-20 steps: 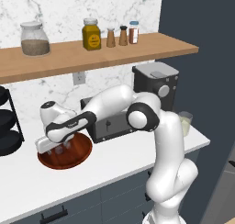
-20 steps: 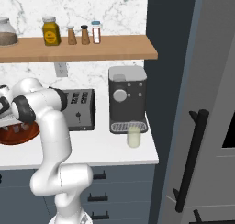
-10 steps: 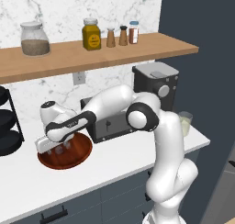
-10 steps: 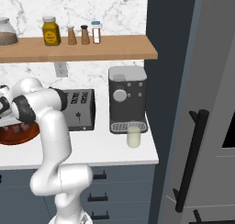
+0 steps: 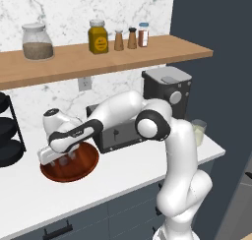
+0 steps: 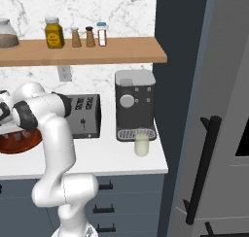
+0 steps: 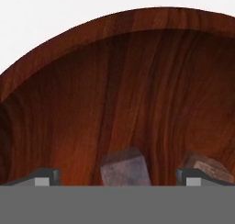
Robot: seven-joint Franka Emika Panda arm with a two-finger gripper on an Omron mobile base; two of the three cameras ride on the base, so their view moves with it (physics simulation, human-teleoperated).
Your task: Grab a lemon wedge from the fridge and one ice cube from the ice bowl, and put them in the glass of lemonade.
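The ice bowl [image 5: 74, 171], a shallow reddish-brown wooden dish, sits on the white counter left of the toaster; its rim [image 6: 19, 146] also peeks out behind my arm. My gripper [image 5: 68, 158] reaches down into it, open. In the hand view a cloudy ice cube [image 7: 125, 168] lies between my two fingertips [image 7: 46, 175], untouched, and a second cube [image 7: 207, 166] rests just outside the right tip. The glass of lemonade [image 5: 198, 133] [image 6: 141, 144] stands in front of the coffee machine. The fridge [image 6: 219, 110] is at the right, its door shut. The lemon wedge is out of view.
A dark toaster [image 5: 120, 133] stands right beside the bowl, with the black coffee machine [image 6: 134, 105] further right. A wooden shelf [image 5: 98, 57] with jars and shakers hangs overhead. A black tiered rack [image 5: 7, 135] stands at the far left of the counter.
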